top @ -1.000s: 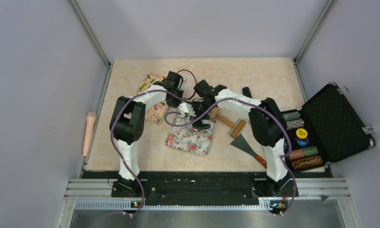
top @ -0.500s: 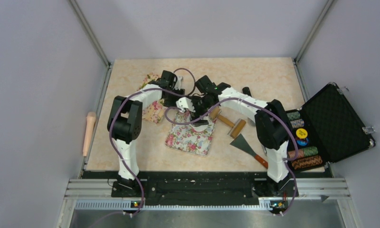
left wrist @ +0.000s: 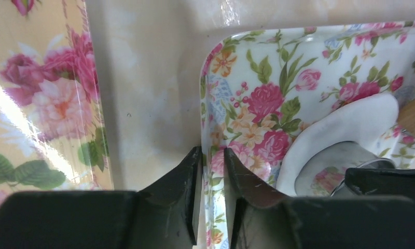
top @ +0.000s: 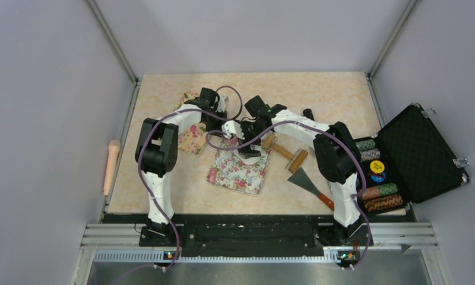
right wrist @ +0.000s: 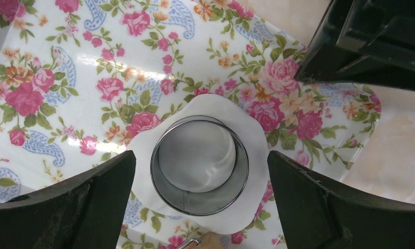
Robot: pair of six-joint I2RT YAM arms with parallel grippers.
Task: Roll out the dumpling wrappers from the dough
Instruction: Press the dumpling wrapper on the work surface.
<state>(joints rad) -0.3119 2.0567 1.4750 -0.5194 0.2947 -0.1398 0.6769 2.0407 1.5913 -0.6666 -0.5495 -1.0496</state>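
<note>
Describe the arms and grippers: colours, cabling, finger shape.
Both the left arm and right arm have white links with bulky black joint housings. A purple cable loops along each. The left gripper and right gripper have matte black, wedge-shaped fingers. No markings are readable.

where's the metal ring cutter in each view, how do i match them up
Top external: mostly hidden under the right gripper, at the tray's far end.
Left wrist: lower right, the cutter stands on the dough.
Right wrist: centre, the cutter is seen from above, between the open fingers.
Shared landmark: the floral tray under the white dough.
</note>
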